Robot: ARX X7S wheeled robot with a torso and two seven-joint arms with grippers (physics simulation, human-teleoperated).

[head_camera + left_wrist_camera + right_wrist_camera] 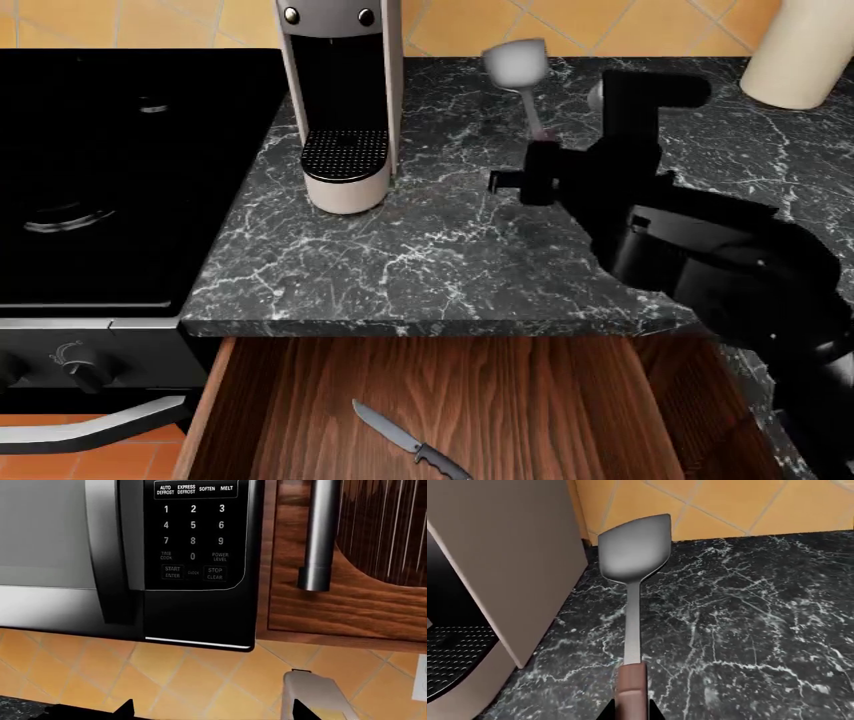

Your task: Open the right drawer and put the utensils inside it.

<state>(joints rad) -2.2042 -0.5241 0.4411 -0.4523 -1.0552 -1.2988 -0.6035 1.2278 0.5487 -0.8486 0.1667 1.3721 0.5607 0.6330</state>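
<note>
Dark marble counter (400, 260), spatula (514, 62) handle hidden behind right claw (541, 165).

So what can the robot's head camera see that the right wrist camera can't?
Only the head view shows the open right drawer with the knife inside, plus the stove. Only the right wrist view shows the spatula's wooden handle in the right claw, close up. Both show the spatula, the coffee machine and the black marble counter.
</note>
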